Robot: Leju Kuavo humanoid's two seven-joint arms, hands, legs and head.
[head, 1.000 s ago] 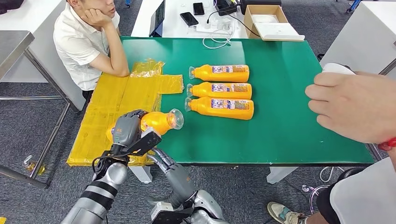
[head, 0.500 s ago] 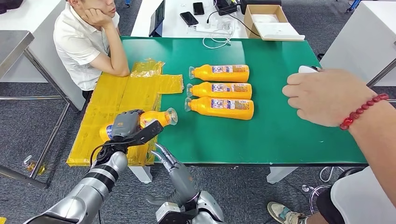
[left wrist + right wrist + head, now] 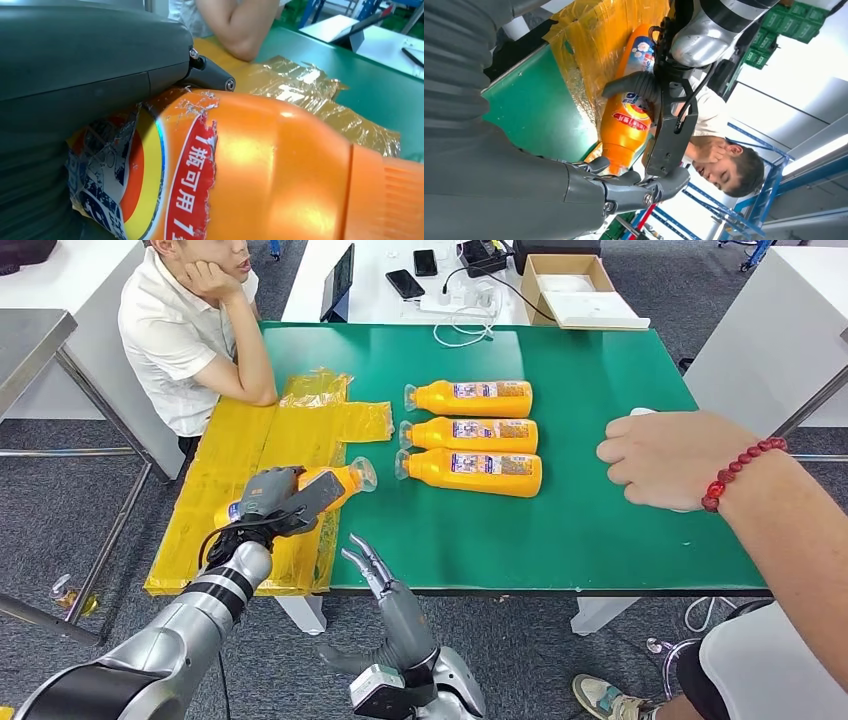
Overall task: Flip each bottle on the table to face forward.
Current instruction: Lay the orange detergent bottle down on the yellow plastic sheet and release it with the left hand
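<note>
- The left hand [image 3: 272, 498] grips an orange bottle [image 3: 335, 483] around its labelled middle, fingers wrapped over it; the bottle lies on its side above the yellow taped sheet [image 3: 250, 455] at the near-left corner of the green surface [image 3: 600, 510], cap end toward the other bottles.
- In the left wrist view the label [image 3: 150, 185] with red and blue print is torn at its edges.
- The right hand [image 3: 372, 570] is held up in front of the near edge of the surface, fingers spread apart and holding nothing.
- Three more orange bottles [image 3: 470, 432] lie on their sides in a row mid-surface, labels up, close beside one another.
- A seated person [image 3: 190, 320] leans an elbow on the far-left edge.
- Another person's hand [image 3: 670, 455] with a red bead bracelet [image 3: 740, 468] is held in the air over the right side of the surface.
</note>
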